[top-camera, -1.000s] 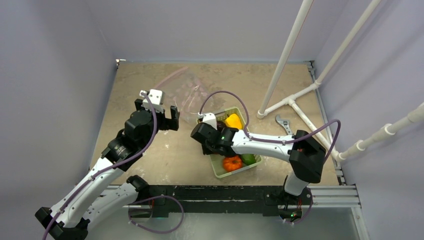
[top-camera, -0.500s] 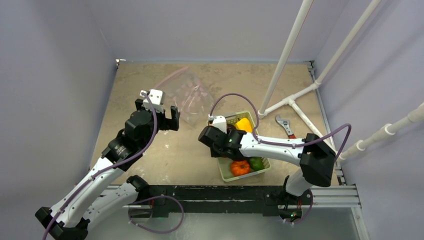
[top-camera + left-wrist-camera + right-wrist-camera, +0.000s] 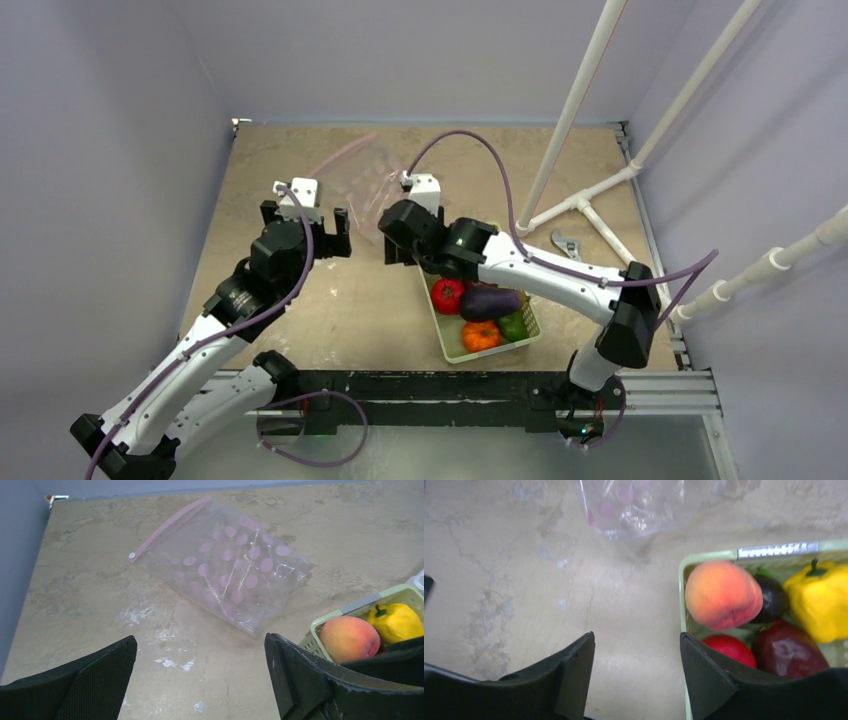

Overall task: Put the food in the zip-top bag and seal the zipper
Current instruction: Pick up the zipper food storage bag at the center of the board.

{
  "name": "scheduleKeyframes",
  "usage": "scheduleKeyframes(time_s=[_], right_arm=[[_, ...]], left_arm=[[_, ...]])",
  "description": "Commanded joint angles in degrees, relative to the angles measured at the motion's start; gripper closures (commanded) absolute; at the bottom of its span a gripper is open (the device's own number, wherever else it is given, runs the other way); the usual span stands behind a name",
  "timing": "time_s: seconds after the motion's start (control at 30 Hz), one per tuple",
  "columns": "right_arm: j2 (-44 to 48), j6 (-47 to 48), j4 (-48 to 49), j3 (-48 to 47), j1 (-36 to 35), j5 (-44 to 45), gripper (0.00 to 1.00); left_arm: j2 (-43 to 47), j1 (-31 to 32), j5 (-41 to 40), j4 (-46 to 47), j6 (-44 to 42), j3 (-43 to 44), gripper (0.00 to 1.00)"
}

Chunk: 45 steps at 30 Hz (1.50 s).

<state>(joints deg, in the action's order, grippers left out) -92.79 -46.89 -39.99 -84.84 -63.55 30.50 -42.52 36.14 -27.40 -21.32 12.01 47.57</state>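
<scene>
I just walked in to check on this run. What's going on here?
Two robot arms are set to bag toy food, but nothing is bagged yet. The peach, yellow pepper, tomato, eggplant, pumpkin and a green piece all sit in the pale green basket. The clear zip-top bag lies flat and empty. The left gripper hovers near the bag, the right gripper beside the basket's peach corner, both with jaws open and empty.

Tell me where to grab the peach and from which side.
Grip the peach across its round middle, coming straight down from above: it sits on top in the basket corner, where the rim and neighbouring food block a sideways approach.
</scene>
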Motion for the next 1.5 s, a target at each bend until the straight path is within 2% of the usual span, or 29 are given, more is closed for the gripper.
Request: scheduleKeyframes(time_s=[0.0, 0.13, 0.23, 0.7, 1.0, 1.47], right_arm=[[-3.53, 7.73, 0.78, -7.72, 3.58, 4.47, 0.31], [-6.83, 14.38, 5.60, -14.13, 7.47, 2.39, 0.21], [-10.16, 18.24, 9.27, -19.02, 9.17, 0.37, 0.17], [-31.22, 27.05, 14.25, -42.63, 12.31, -6.55, 0.04], [-40.80, 29.11, 16.53, -49.01, 12.31, -9.19, 0.01], [-49.68, 30.86, 20.55, -49.00, 12.31, -9.56, 0.01]], left_arm=[[0.32, 0.08, -8.46, -1.00, 2.06, 2.61, 0.02], [0.68, 0.11, -12.61, -1.95, 2.70, 2.74, 0.02], [1.07, 0.08, -14.56, -2.45, 3.06, 3.00, 0.03], [3.87, -0.01, -24.48, -3.51, 4.16, 2.59, 0.03], [3.74, -0.10, -24.34, -3.29, 4.09, 2.53, 0.03], [4.54, -0.02, -22.73, -2.30, 3.82, 2.06, 0.02]])
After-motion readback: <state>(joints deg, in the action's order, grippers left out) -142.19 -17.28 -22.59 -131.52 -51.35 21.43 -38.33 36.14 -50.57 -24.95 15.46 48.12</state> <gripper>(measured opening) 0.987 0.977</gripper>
